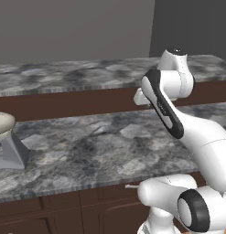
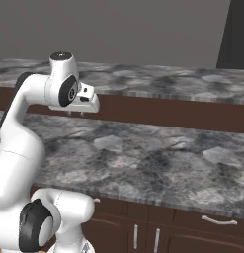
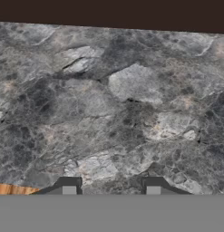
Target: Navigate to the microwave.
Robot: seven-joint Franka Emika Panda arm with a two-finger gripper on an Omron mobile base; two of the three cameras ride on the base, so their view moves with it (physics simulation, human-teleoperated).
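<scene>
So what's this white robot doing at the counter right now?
It isn't handling anything. The white arm is folded up above a grey marble counter, its gripper hanging open over bare stone with nothing between the fingertips. A second counter runs behind, at a higher level. A grey stand with a pale rounded top sits at the left edge. It is meant to drive to a microwave.

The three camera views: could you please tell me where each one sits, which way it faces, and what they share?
Left base view: behind the arm's left, looking forward and down over the counter; the arm rises at lower right.
Right base view: behind its right, over the same counter; the arm rises at lower left, the gripper above the stone.
Hand view: on the hand, looking down at the stone past two fingertips.
Shared: the grey stone counter.
</scene>
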